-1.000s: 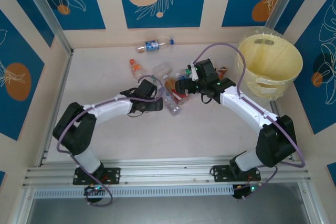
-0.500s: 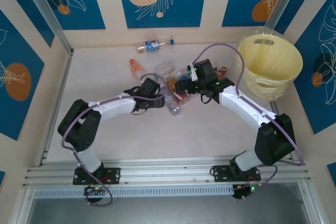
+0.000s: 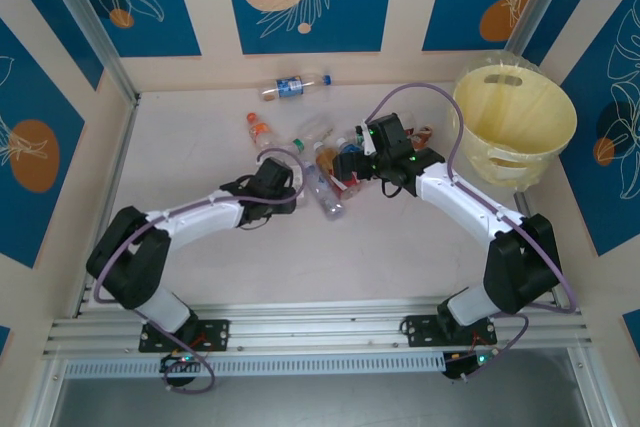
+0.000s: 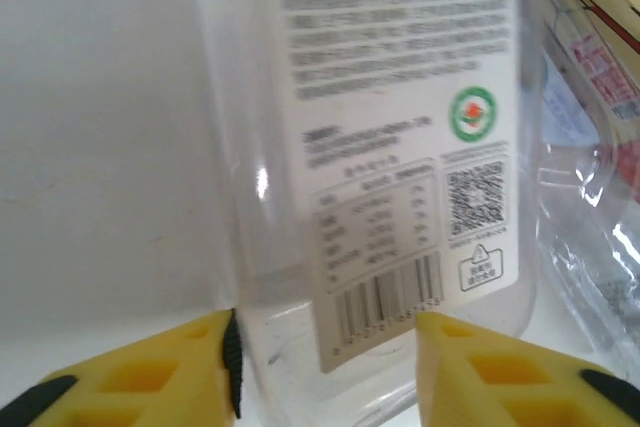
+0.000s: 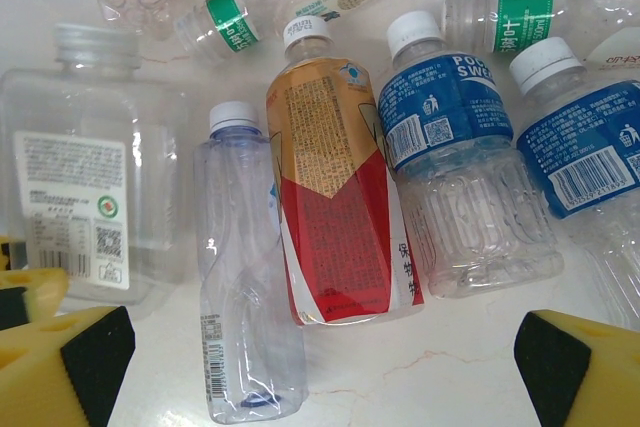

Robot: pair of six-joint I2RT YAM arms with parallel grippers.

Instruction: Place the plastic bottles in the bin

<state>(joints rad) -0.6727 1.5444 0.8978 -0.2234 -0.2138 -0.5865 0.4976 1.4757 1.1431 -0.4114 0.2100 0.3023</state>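
Jaws of the left gripper (image 4: 325,367) are closing around the base of a square clear bottle (image 4: 380,147), with one yellow finger (image 4: 160,377) at each flat side. The bottle's white label, with small print, a barcode and a round green mark, faces the left wrist camera. From above, this gripper sits at the left edge of the pile of plastic bottles (image 3: 335,162) in the middle of the white table (image 3: 180,147), its arm stretched low across the surface from the near left.

Jaws of the right gripper (image 5: 322,357) stand wide and hold nothing; its black-padded fingers sit at the two lower corners of the right wrist view. Beneath them the bottles lie on their sides, packed close. A plain clear bottle with a white cap (image 5: 245,297) touches a red-and-gold labelled bottle (image 5: 340,217), and next come two blue-labelled bottles (image 5: 450,147) with white caps. Green-labelled bottles (image 5: 225,22) lie beyond them. The square clear bottle lies at the left end of that row.

An orange-capped bottle (image 3: 258,130) lies just behind the pile's left side, and a lone bottle with a blue label (image 3: 290,86) lies by the back wall. The bin (image 3: 510,162) stands upright at the far right corner of the table, right of the pile and apart from it, with both grippers outside it.
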